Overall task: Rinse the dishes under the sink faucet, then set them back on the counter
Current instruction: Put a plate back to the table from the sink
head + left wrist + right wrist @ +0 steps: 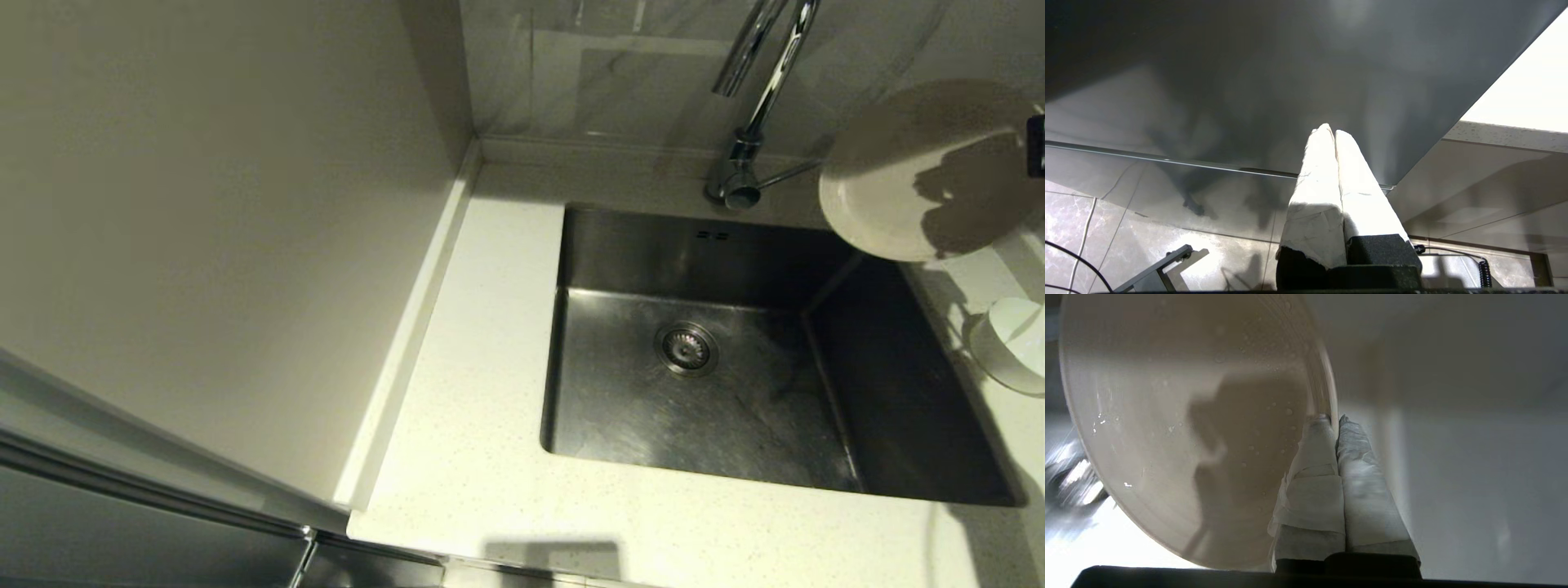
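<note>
Cream round shallow plate (906, 175): held tilted in the air at the far right corner of the square stainless steel sink (735, 392), beside the tall chrome gooseneck faucet (755, 90); droplets on its face. Handling: keep the rim pinch firm and lower it flat onto the speckled off-white counter (473, 392), clear of the small white bowl (1012, 343). Right gripper (1336, 420): clamped tight on the plate's rim. Left gripper (1333, 134): closed, empty, parked below the counter.

I count one plate (906, 175), one small bowl (1012, 343), one tap (747, 122), and one sink (735, 245) with one drain (686, 348) and two small slots (712, 235). Two grippers: one (1331, 134), two (1333, 420).
</note>
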